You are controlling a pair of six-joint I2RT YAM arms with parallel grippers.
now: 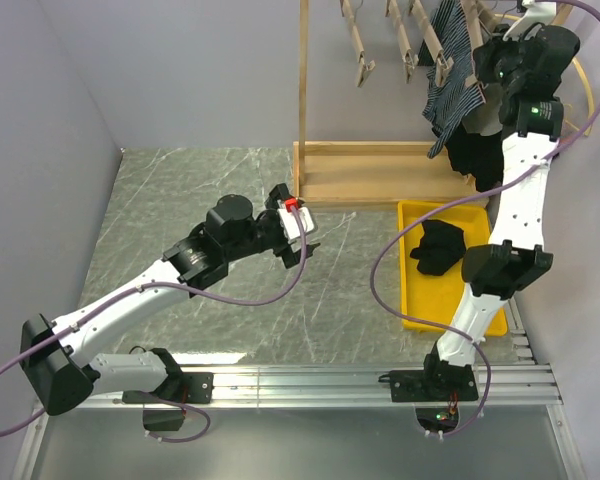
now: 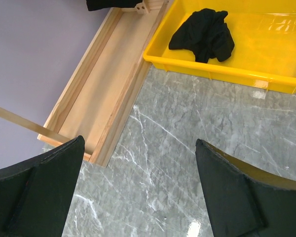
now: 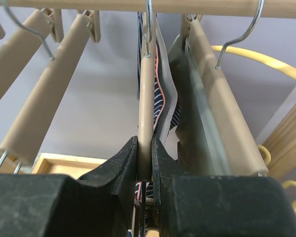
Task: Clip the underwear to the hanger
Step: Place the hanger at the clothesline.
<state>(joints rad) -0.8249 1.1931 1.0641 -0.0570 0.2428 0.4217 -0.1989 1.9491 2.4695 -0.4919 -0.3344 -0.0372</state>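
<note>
A: Right gripper (image 3: 144,148)?
B: Nearly closed, pinching the hanger (image 3: 146,94) bar. The underwear (image 3: 161,116) hangs just right of it, touching, above the far right corner of the table (image 1: 230,180).
A: Axis?
B: The hanger runs straight away from the jaws. The right arm's on it; the left gripper (image 2: 138,163) gapes wide, empty, mid-table.
A: Hidden?
B: The fingers (image 3: 121,170) cover the clip, so I can't tell whether cloth is caught

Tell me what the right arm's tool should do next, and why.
Probably ease the right tool open. It is shut on the beige clip hanger, and the navy striped underwear runs down alongside that bar into the grip, so letting go should let the clip bite the fabric.
</note>
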